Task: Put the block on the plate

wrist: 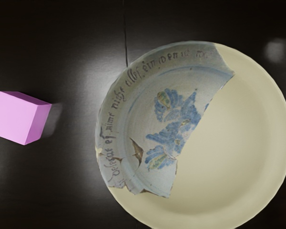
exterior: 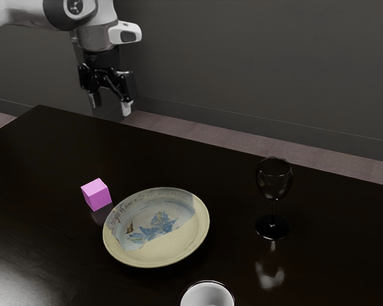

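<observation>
The gripper (exterior: 110,104) is pointing downward at the end of the robot arm (exterior: 97,33), which is entering from the exterior view's upper left. Its two fingers (exterior: 127,107) are standing apart, and the gripper is hanging raised, well apart from the block (exterior: 96,194). The block, a pink cube, is resting on the dark tabletop (exterior: 38,166) near the plate (exterior: 200,223), toward the exterior view's left. In the wrist view, a strip of dark tabletop is separating block and rim. The plate is lying face up and is displaying a cream ground; a grayish, irregularly edged area is bearing blue and green motifs, a small brown mark and a curved line of lettering along the rim. Toward the exterior view's right, a wine glass (exterior: 274,182) is standing upright, apart from the plate, and the glossy tabletop is reflecting light. A round white vessel (exterior: 207,296), cup or bowl, is sitting partly cut off at the exterior view's lower edge. Beyond the tabletop, a brownish floor (exterior: 210,135) is meeting a dark gray wall (exterior: 242,64).
</observation>
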Controlling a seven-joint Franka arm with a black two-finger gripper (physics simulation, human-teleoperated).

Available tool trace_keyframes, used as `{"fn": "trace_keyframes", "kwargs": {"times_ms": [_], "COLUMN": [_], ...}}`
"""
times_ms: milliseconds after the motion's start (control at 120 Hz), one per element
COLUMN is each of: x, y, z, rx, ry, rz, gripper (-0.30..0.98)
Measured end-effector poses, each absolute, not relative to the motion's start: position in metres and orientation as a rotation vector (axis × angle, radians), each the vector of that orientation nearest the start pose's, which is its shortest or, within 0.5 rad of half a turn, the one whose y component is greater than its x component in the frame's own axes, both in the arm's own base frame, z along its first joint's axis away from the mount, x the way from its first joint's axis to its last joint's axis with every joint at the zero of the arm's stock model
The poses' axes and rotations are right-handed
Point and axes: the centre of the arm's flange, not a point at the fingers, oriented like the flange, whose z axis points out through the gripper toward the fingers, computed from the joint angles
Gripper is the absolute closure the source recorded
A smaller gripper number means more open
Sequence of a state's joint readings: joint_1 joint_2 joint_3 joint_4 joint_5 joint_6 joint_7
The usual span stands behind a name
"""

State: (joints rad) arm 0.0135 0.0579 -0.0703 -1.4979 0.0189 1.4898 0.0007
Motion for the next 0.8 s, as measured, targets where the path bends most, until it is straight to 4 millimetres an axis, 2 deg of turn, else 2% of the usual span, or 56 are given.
{"fn": "trace_keyframes", "kwargs": {"times_ms": [142, 225, 283, 417, 483, 533, 650, 800], "x": [0.565, 0.565, 0.565, 0.560, 0.556, 0.562, 0.586, 0.613], "y": [-0.039, -0.031, -0.008, 0.081, 0.112, 0.122, 0.120, 0.149], "z": [0.619, 0.606, 0.579, 0.529, 0.501, 0.481, 0.449, 0.406], "rx": [-3.106, -3.078, -3.067, -3.068, -3.072, -3.070, -3.056, -3.044], "ry": [0.095, 0.076, 0.035, -0.088, -0.100, -0.069, 0.083, 0.176], "rz": [0.083, 0.121, 0.193, 0.258, 0.267, 0.260, 0.202, 0.178], "gripper": [0.00, 0.00, 0.00, 0.00, 0.00, 0.00, 0.00, 0.00]}}
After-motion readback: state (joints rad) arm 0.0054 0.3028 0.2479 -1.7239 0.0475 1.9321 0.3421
